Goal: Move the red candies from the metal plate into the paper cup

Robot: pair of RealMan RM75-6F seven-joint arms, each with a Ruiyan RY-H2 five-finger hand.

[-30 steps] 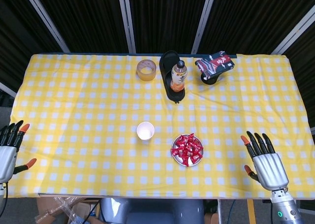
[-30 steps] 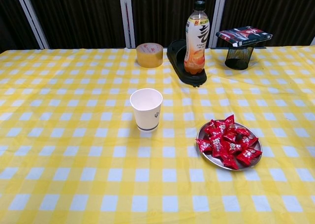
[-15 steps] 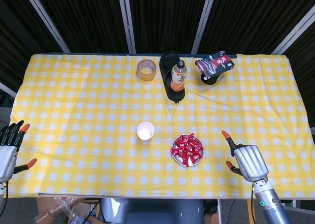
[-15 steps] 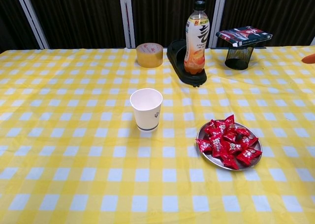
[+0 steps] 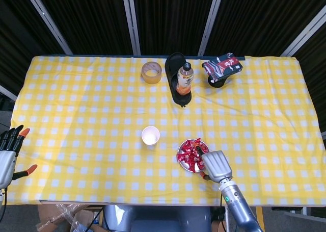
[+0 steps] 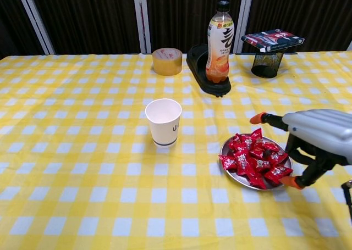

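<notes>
A pile of red candies (image 6: 250, 156) (image 5: 191, 151) fills the metal plate (image 6: 234, 177) (image 5: 182, 163) right of centre. The white paper cup (image 6: 163, 121) (image 5: 151, 135) stands upright to its left, a short gap away. My right hand (image 6: 313, 137) (image 5: 215, 166) hovers over the plate's right edge with its fingers spread and curved downward, holding nothing; its fingertips (image 6: 290, 182) are close to the candies. My left hand (image 5: 9, 154) rests off the table's left edge, fingers apart and empty.
At the back stand a roll of tape (image 6: 167, 61), a drink bottle (image 6: 219, 41) on a black tray (image 6: 202, 68), and a black mesh holder (image 6: 267, 63) with a packet on top. Yellow checked cloth (image 6: 82, 167) covers the table.
My right hand has swept left from the table's right edge to the plate, now hanging over the candies. The left hand, cup and plate have stayed put.
</notes>
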